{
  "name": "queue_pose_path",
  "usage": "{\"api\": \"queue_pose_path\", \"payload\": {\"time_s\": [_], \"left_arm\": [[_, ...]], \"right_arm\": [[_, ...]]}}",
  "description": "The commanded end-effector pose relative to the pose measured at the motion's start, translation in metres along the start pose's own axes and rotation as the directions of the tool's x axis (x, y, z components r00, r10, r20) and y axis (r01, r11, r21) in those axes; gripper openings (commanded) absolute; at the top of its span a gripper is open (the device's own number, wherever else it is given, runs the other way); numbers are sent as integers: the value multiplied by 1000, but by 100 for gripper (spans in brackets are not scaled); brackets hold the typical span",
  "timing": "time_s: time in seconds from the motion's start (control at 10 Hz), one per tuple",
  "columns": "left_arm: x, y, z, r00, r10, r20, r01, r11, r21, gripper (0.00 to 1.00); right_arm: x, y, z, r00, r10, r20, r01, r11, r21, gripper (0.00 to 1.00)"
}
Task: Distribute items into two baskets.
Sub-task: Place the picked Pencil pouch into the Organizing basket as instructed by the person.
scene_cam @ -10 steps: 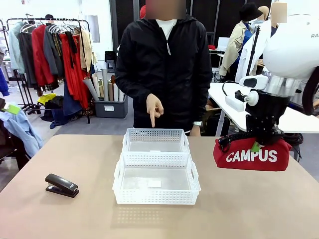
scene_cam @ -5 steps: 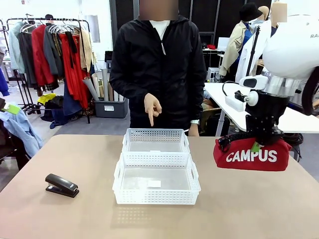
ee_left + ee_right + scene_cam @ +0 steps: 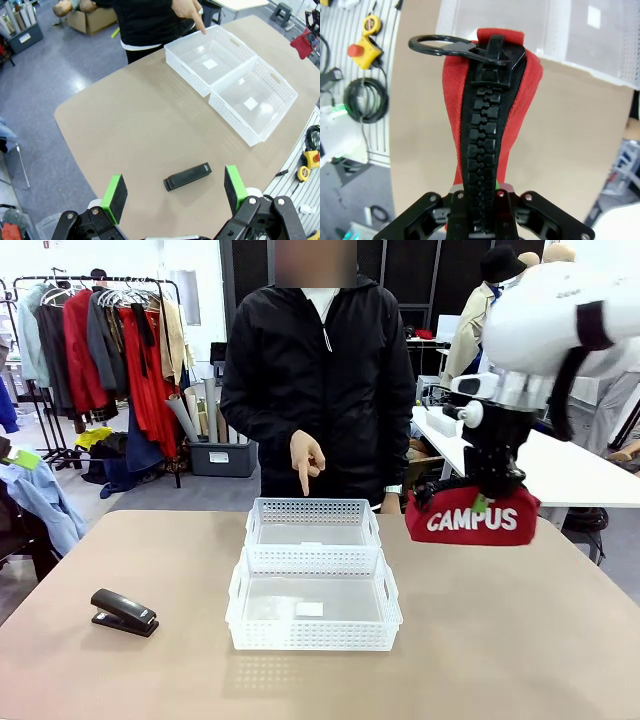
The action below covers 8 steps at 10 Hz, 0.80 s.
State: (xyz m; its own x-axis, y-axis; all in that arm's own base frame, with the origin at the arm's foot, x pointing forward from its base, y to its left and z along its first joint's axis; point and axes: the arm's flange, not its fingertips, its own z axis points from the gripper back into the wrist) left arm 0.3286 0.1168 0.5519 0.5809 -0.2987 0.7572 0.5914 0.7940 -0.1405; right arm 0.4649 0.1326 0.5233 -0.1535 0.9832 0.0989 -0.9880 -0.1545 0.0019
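desk (image 3: 500, 640): the biggest worry, I'd say. The pouch hangs in the air above it, so if the grip slips it lands on bare desk, short of either basket.
far basket (image 3: 313, 510): lower than the right hand (image 3: 482, 502) and just to its left. Letting go too early could clip the pouch on the near-side rim, so it flops out or shoves the basket.
near basket (image 3: 313, 635): touching the far one, also down-left of the right hand but closer to the robot. I reckon the mix-up risk is dropping into this one.
pouch (image 3: 470, 520): the right hand is clamped shut on its zipper seam, and the body hangs straight under the hand. It's soft, so it could swing or sag on the way over.
left hand (image 3: 174, 190): wide open, holding nothing, hovering above the desk.
person's hand (image 3: 306, 460): well left of the right hand, finger pointing down over the far basket. The arm could bump it if it swings in.
stapler (image 3: 187, 176): flat on the desk well below and ahead of the left hand, lying lengthwise along the way its fingers close. Squeezed end to end, it might pivot or pop out.
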Motion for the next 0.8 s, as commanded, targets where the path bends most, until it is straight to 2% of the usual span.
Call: {"api": "queue_pose_path", "payload": {"time_s": [0.0, 0.7], "left_arm": [[0, 1, 0, 1000, -10, 15, 10, 1000, -18, 100], [0, 1, 0, 1000, -10, 15, 10, 1000, -18, 100]], "right_arm": [[10, -31, 11, 997, 80, -3, -80, 996, 31, 0], [76, -92, 14, 999, 30, -33, -29, 999, 13, 0]]}}
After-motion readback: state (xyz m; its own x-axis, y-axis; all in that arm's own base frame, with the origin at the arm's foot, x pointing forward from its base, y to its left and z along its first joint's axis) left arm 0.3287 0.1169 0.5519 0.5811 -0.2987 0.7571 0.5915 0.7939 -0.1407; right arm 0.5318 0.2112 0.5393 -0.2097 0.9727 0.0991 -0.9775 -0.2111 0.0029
